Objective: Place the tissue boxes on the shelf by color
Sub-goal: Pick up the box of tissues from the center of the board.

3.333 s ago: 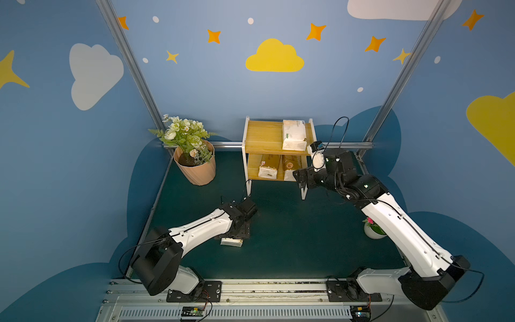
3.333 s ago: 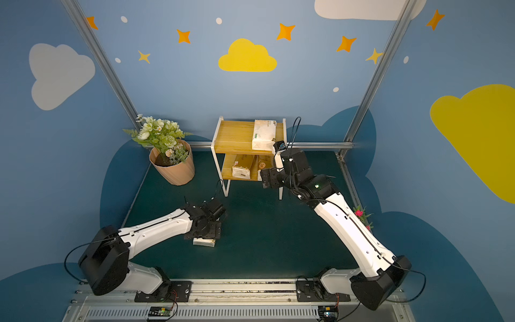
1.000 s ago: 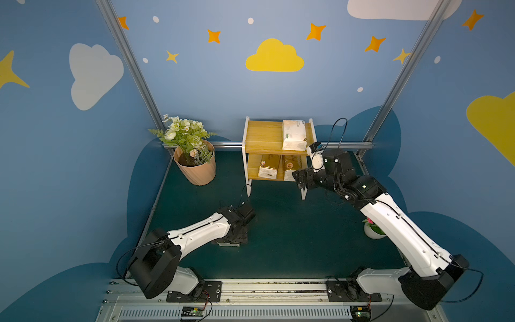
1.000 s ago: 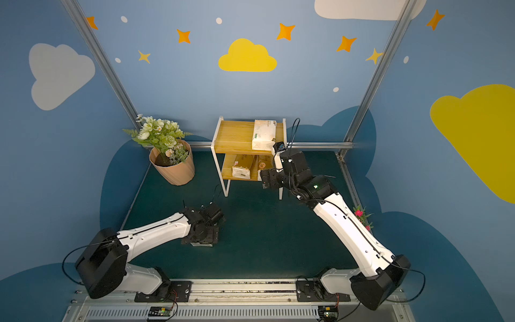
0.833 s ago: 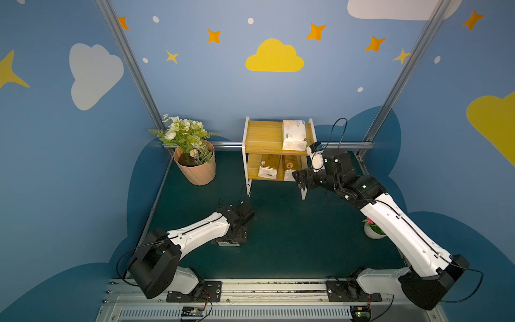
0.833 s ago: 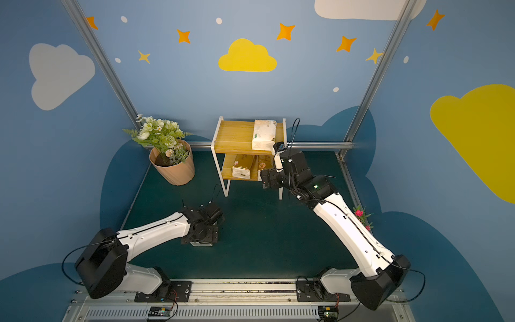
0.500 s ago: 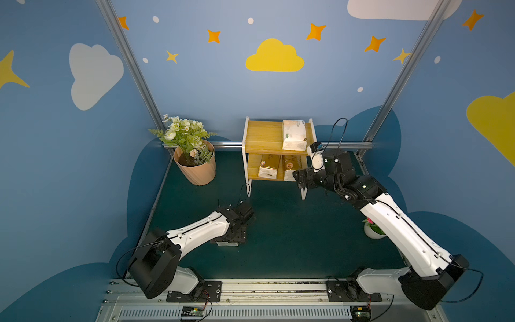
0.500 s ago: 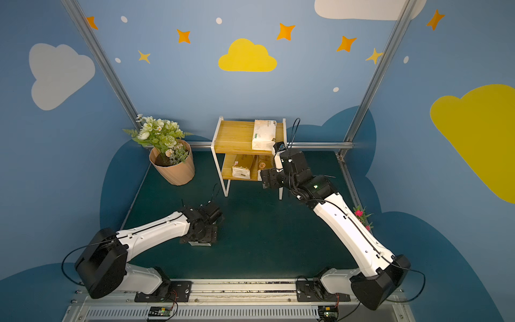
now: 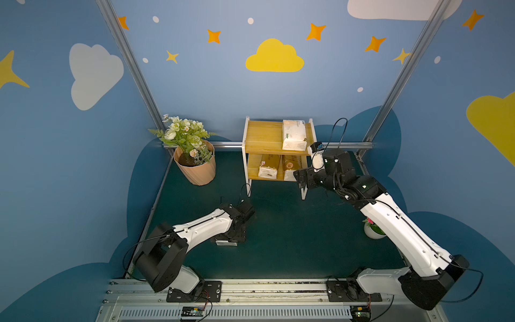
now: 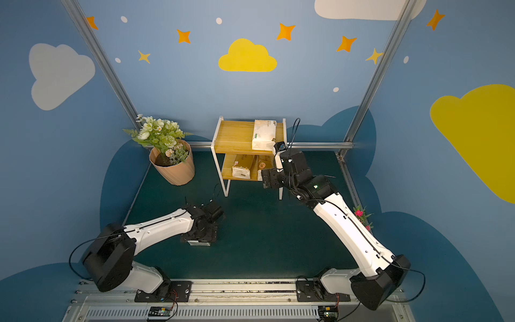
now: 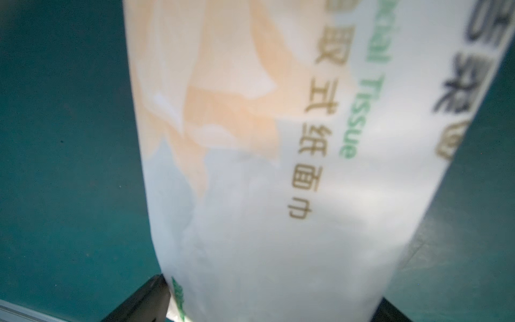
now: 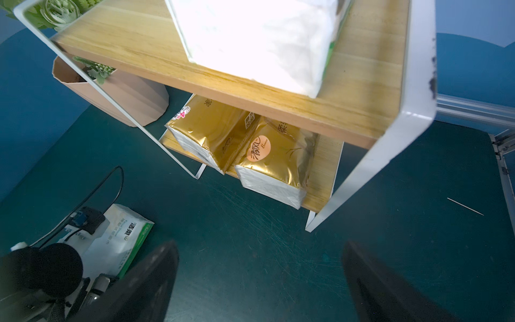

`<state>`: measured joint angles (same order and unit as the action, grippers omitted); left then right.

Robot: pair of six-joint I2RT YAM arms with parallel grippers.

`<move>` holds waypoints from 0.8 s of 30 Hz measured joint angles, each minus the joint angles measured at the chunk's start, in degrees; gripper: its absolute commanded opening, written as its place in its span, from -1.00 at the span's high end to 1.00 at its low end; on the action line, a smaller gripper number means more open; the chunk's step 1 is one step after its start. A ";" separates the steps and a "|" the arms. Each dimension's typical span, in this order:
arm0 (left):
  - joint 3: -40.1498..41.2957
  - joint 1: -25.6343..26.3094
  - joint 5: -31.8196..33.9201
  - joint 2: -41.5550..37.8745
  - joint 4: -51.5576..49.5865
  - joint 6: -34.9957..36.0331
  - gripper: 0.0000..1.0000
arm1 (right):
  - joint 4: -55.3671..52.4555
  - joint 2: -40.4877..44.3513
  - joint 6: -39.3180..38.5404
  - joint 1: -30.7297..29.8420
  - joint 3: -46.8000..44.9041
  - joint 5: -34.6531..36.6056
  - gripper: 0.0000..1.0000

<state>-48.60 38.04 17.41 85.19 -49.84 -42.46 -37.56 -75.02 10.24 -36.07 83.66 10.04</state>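
Note:
A cream-white tissue box (image 11: 250, 139) lies flat on the green mat. My left gripper (image 9: 230, 239) is down over it, open, with one jaw on each side (image 11: 270, 290); in both top views only the box's near edge (image 10: 199, 243) shows. The shelf (image 9: 264, 136) stands at the back. Its top board carries another cream-white box (image 9: 294, 135), and its lower board holds two gold boxes (image 12: 206, 128) (image 12: 276, 159) side by side. My right gripper (image 12: 259, 248) hovers open and empty just in front of the shelf's right leg (image 9: 299, 178).
A peach flowerpot (image 9: 196, 170) with white flowers stands left of the shelf. A small white pot with a pink flower (image 9: 373, 230) sits by my right arm. A metal rail (image 9: 340, 145) runs behind the shelf. A thin stick (image 12: 465, 206) lies on the mat.
My left gripper has come down lower over the cream-white box on the mat, hiding more of it. My right arm has hardly moved.

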 measured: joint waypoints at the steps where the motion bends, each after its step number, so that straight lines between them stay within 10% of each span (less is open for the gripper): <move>1: 0.39 -0.15 -0.13 -0.13 0.63 0.00 -1.00 | -0.02 0.00 0.02 0.00 0.00 0.04 -0.96; 8: 3.23 -1.09 -1.36 -0.46 5.31 -0.07 -0.92 | -0.42 0.00 0.07 0.00 0.00 0.46 -0.96; 14: 3.34 -1.18 -1.40 -1.40 5.66 -0.33 -0.20 | -0.42 0.02 0.46 0.20 0.00 0.66 -0.97; 24: 1.27 -0.70 -0.52 -2.19 0.98 0.09 -0.18 | -0.44 0.02 1.57 0.26 0.00 0.66 -0.96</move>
<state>-47.33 37.34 16.88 83.00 -48.86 -42.37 -38.00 -75.00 11.81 -35.81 83.66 10.70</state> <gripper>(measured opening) 0.621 0.982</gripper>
